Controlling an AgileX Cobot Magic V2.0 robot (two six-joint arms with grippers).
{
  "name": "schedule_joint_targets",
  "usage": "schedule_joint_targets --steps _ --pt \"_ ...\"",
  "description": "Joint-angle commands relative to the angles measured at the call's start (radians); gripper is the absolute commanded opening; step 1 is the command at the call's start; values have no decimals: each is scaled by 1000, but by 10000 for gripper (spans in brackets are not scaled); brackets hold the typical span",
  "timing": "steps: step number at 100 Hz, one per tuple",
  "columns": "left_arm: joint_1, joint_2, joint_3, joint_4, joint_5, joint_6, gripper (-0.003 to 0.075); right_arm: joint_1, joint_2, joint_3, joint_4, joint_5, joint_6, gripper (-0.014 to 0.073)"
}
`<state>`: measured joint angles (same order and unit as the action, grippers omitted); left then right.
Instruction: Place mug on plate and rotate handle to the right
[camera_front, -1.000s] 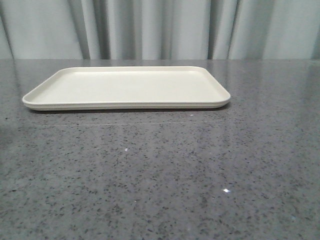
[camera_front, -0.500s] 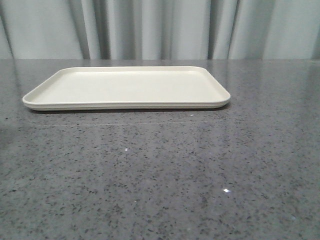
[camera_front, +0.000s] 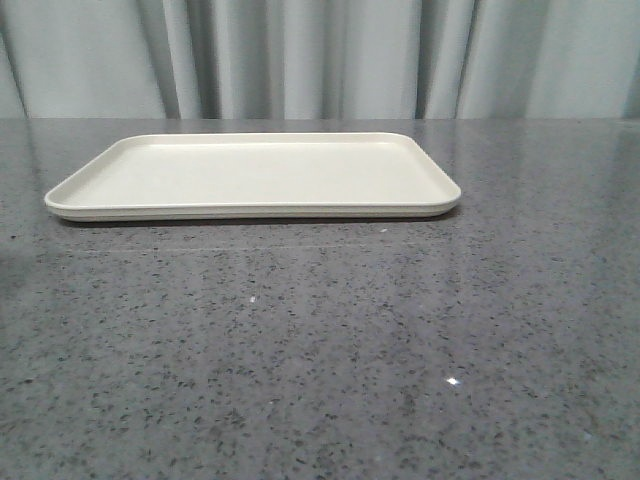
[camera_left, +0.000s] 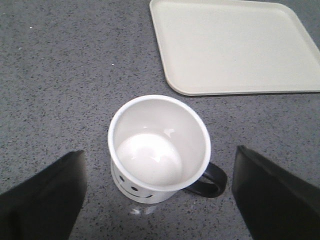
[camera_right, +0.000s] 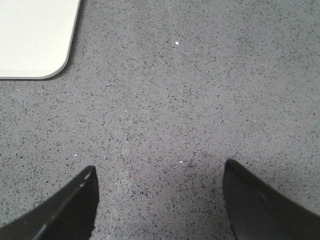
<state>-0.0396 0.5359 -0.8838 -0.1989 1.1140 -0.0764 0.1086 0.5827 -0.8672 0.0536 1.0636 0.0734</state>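
The cream plate (camera_front: 250, 172) lies on the grey table in the front view, with nothing on it. It also shows in the left wrist view (camera_left: 235, 47) and one corner of it in the right wrist view (camera_right: 35, 35). The white mug (camera_left: 159, 150) with its black marks stands upright on the table short of the plate. Its black handle (camera_left: 210, 181) sticks out to one side. My left gripper (camera_left: 159, 192) is open, one finger on each side of the mug, not touching it. My right gripper (camera_right: 159, 197) is open and empty over bare table. Mug and grippers are out of the front view.
The speckled grey table (camera_front: 330, 340) reaches back to a grey curtain (camera_front: 320, 55). In the right wrist view a thin seam line (camera_right: 121, 150) runs across the tabletop.
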Motion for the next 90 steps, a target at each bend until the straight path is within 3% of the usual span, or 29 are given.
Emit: schedule_joint_targets --steps 1,90 --pt "1 38 -31 11 -46 -14 564 2 10 -34 -3 -62 -8 530" --pt "1 424 -31 67 -103 -14 564 2 10 -34 -3 -54 -8 530"
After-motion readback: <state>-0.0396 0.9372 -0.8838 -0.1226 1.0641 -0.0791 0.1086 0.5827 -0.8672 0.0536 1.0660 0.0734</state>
